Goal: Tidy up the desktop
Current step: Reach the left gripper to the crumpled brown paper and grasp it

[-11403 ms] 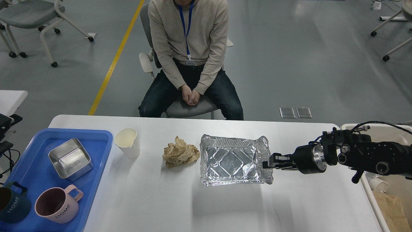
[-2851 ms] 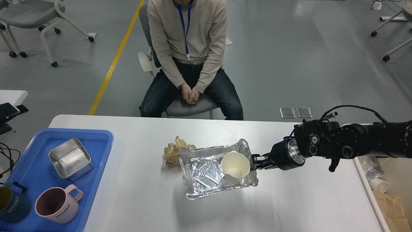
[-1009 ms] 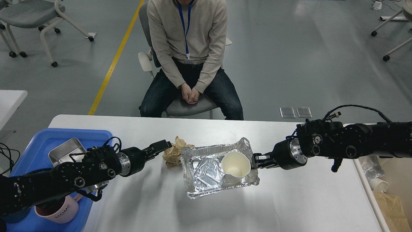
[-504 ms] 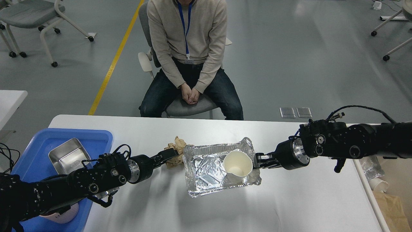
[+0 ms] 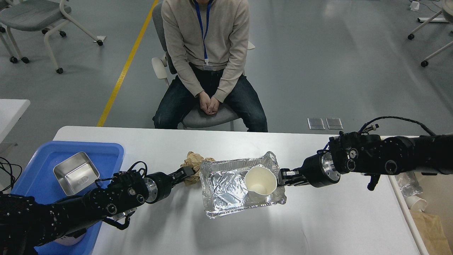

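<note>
Above the middle of the white desktop [image 5: 318,219] a crumpled aluminium foil tray [image 5: 226,191] is held up, with a white paper cup [image 5: 260,182] standing in its right half. My right gripper [image 5: 285,176] is shut on the foil tray's right rim. A ball of crumpled brown paper [image 5: 194,162] lies just left of the foil tray. My left gripper [image 5: 187,173] reaches in from the left, its tip against the front of the brown paper. Its fingers are dark and seen end-on, so I cannot tell how they stand.
A blue plastic tray [image 5: 42,156] sits at the left edge with a square steel container [image 5: 76,173] in it; my left arm covers its front. A beige bin [image 5: 430,216] stands past the right edge. A seated person [image 5: 207,53] faces the far edge.
My left arm has come in from the left and reached right to the brown paper. The right gripper has kept hold of the foil tray, shifting it slightly. The cup has gone from the desk into the tray.
</note>
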`<action>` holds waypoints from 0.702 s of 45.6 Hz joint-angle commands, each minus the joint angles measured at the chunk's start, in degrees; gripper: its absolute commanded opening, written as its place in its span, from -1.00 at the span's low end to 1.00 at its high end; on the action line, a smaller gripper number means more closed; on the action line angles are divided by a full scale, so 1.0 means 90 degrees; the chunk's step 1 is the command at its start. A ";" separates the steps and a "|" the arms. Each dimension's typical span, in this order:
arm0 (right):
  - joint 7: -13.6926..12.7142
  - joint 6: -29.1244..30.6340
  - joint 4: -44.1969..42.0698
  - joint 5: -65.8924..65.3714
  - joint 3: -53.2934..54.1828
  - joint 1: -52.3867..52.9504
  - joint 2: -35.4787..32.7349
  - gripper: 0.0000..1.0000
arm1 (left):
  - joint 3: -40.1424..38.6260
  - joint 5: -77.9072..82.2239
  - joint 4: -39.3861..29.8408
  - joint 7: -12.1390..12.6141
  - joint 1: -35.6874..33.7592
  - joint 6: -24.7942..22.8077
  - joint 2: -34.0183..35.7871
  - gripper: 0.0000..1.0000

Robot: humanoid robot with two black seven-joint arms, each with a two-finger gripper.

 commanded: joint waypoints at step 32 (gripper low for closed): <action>0.0000 -0.0048 0.0088 -0.0010 -0.0009 0.0013 -0.0174 -1.00 | -0.0157 -0.0075 0.0093 -0.0554 -0.0012 0.0076 -0.0125 -1.00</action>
